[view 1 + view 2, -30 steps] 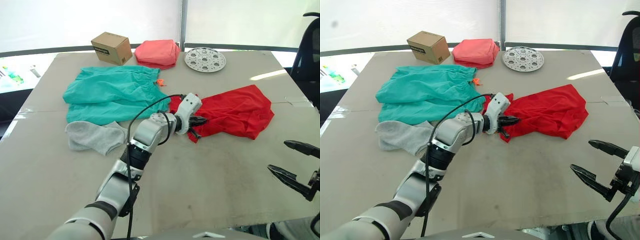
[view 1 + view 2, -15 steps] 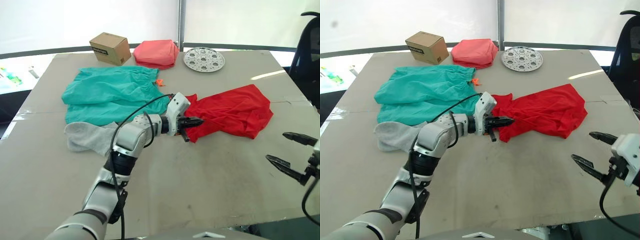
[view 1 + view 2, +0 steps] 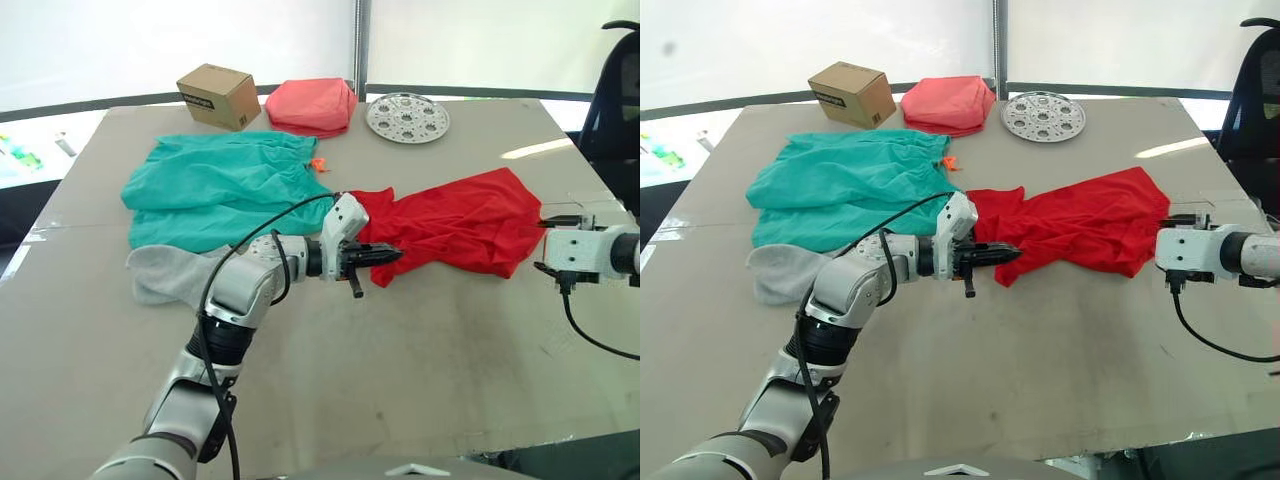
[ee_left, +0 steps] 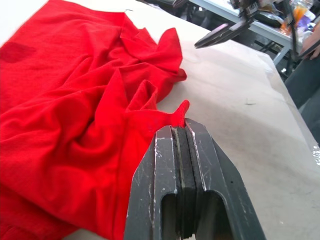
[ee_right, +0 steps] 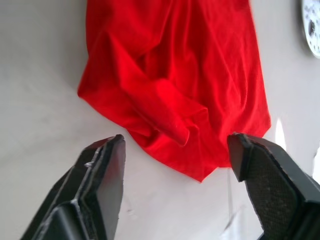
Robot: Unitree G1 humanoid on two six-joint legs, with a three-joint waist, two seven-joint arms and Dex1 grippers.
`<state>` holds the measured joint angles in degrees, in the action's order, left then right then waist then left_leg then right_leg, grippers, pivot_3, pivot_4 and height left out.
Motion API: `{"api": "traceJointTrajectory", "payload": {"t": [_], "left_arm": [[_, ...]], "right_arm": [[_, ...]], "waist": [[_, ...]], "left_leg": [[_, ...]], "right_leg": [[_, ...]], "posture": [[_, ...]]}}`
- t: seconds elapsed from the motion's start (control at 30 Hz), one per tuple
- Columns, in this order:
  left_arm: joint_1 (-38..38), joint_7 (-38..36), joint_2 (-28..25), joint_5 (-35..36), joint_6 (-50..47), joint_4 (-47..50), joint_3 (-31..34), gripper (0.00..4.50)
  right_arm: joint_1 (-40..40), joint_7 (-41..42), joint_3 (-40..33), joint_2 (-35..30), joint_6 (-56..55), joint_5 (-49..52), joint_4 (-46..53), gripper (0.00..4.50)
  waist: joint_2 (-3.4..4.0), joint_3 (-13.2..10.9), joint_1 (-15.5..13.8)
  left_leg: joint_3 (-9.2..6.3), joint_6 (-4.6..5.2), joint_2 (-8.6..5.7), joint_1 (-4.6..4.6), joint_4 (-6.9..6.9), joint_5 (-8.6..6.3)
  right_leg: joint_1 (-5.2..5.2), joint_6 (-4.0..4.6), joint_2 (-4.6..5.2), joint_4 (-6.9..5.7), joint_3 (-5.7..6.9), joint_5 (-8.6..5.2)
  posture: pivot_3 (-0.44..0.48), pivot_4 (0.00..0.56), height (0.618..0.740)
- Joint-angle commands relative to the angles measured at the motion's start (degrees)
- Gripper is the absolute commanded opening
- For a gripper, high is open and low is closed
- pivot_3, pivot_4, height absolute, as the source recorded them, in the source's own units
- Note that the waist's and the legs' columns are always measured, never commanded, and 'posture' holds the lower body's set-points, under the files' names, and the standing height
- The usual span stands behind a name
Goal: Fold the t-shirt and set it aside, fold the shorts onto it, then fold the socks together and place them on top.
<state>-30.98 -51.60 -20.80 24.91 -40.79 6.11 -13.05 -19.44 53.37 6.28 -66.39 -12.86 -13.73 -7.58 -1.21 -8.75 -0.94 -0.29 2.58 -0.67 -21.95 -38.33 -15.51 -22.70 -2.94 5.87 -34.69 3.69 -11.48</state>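
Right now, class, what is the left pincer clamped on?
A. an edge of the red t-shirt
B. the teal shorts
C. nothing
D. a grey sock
A: the left pincer is closed on a pinch of the t-shirt at its near edge.

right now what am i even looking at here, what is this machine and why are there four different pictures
It is a humanoid robot with two arms, each ending in a two-fingered gripper. Two pictures come from cameras on its head, looking down over a table; the other two come from cameras on each wrist. On the table lie a red t-shirt, teal shorts, grey socks, a cardboard box, a folded coral-pink cloth and a perforated metal disc. The left gripper is shut on the t-shirt's edge. The right gripper is open beside the t-shirt's other end.
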Motion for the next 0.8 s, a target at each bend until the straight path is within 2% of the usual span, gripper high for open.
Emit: {"api": "traceJointTrajectory", "payload": {"t": [0.03, 0.13, 0.2, 0.23, 0.3, 0.37, 0.4, 0.43, 0.57, 0.67, 0.7, 0.8], "left_arm": [[1.3, 1.5, 0.6, 0.7, 0.6, 4.0, 0.7, 0.00], [2.2, 2.6, 0.9, 0.8, 0.4, 5.0, 0.8, 0.00], [2.5, 2.9, 0.9, 0.8, 0.3, 5.5, 0.8, 0.00], [2.7, 3.1, 0.9, 0.7, 0.4, 5.6, 0.9, 0.00], [2.9, 3.3, 0.7, 0.6, 0.7, 5.7, 0.9, 0.00], [3.2, 3.3, 0.6, 0.5, 1.0, 5.7, 0.8, 0.00], [3.2, 3.3, 0.6, 0.5, 1.1, 5.7, 0.8, 0.00], [3.3, 3.3, 0.5, 0.4, 1.3, 5.8, 0.7, 0.00], [4.9, 1.3, -0.4, 1.8, 4.0, 5.9, 2.8, 0.00], [7.3, -3.0, -3.4, 4.1, 5.2, 7.6, 4.9, 0.00], [8.3, -4.6, -4.9, 6.0, 4.3, 8.9, 5.8, 0.00], [15.0, -13.7, -14.0, 18.9, -3.1, 17.4, 12.0, 0.00]], "right_arm": [[-5.7, -0.3, 3.0, 0.4, -7.8, -4.4, -5.7, 3.45], [-9.9, -0.5, 5.5, 2.2, -11.1, -6.4, -10.6, 3.45], [-11.8, -0.4, 6.5, 3.6, -13.0, -6.9, -12.7, 2.91], [-12.8, -0.3, 7.0, 4.2, -13.7, -7.0, -13.6, 2.62], [-14.1, 0.5, 7.7, 5.3, -14.7, -7.1, -15.1, 1.62], [-15.0, 0.4, 8.4, 5.8, -15.7, -7.7, -16.8, 0.83], [-15.3, 0.5, 8.6, 5.9, -16.1, -7.9, -17.5, 0.27], [-15.4, 0.5, 8.7, 5.7, -16.6, -8.2, -18.1, 0.09], [-13.6, 3.2, 6.6, 4.1, -16.2, -4.2, -16.6, 0.09], [-7.3, 9.1, 2.1, 0.5, -10.4, 4.8, -10.0, 0.09], [-3.4, 11.8, -0.5, -1.2, -6.9, 9.5, -6.0, 0.09], [21.2, 26.0, -22.9, -6.0, 12.1, 26.0, 14.1, 0.09]], "waist": [[0.00, 0.0, 0.2], [0.00, 0.0, 0.2], [0.00, 0.0, 0.2], [0.00, 0.0, 0.2], [0.01, 0.0, 0.2], [0.01, 0.0, 0.2], [0.01, 0.0, 0.1], [0.01, 0.0, 0.1], [0.01, 0.0, 0.2], [0.05, 0.0, 0.1], [0.06, 0.0, 0.1], [0.16, 0.0, -0.2]], "left_leg": [[0.02, -0.02, 0.00, 0.01, 0.00, 0.01], [0.04, -0.03, 0.00, 0.06, 0.00, 0.02], [0.04, -0.03, 0.01, 0.07, 0.00, 0.02], [0.05, -0.03, 0.01, 0.08, 0.00, 0.02], [0.06, -0.03, 0.01, 0.08, 0.00, 0.02], [0.06, -0.03, 0.01, 0.08, 0.00, 0.02], [0.06, -0.03, 0.01, 0.07, 0.00, 0.02], [0.05, -0.04, 0.00, 0.07, 0.00, 0.02], [0.08, -0.04, 0.00, 0.07, 0.00, 0.02], [0.03, -0.04, 0.02, 0.07, 0.01, 0.02], [0.00, -0.04, 0.04, 0.05, 0.02, 0.02], [-0.18, 0.16, 0.07, -0.09, 0.07, -0.11]], "right_leg": [[0.00, -0.09, 0.00, 0.00, -0.03, 0.05], [0.01, -0.10, 0.00, 0.00, -0.06, 0.06], [0.02, -0.08, -0.01, -0.01, -0.06, 0.05], [0.02, -0.06, -0.01, -0.03, -0.07, 0.04], [0.02, -0.01, -0.01, -0.03, -0.08, 0.02], [0.02, -0.01, -0.01, -0.03, -0.09, 0.03], [0.02, -0.01, -0.01, -0.03, -0.09, 0.03], [0.02, -0.01, -0.01, -0.03, -0.08, 0.03], [0.02, 0.01, 0.00, -0.02, -0.12, 0.03], [0.02, 0.01, 0.01, -0.03, -0.08, 0.04], [0.02, 0.02, 0.02, -0.02, -0.07, 0.03], [0.02, 0.02, 0.11, 0.07, -0.04, 0.04]], "posture": [[0.000, 0.150, 0.740], [0.000, 0.150, 0.740], [0.000, 0.150, 0.740], [0.000, 0.150, 0.740], [0.000, 0.150, 0.740], [0.000, 0.150, 0.740], [0.000, 0.150, 0.740], [0.000, 0.150, 0.740], [0.000, 0.150, 0.740], [0.000, 0.150, 0.740], [0.000, 0.150, 0.740], [0.000, 0.150, 0.740]]}}
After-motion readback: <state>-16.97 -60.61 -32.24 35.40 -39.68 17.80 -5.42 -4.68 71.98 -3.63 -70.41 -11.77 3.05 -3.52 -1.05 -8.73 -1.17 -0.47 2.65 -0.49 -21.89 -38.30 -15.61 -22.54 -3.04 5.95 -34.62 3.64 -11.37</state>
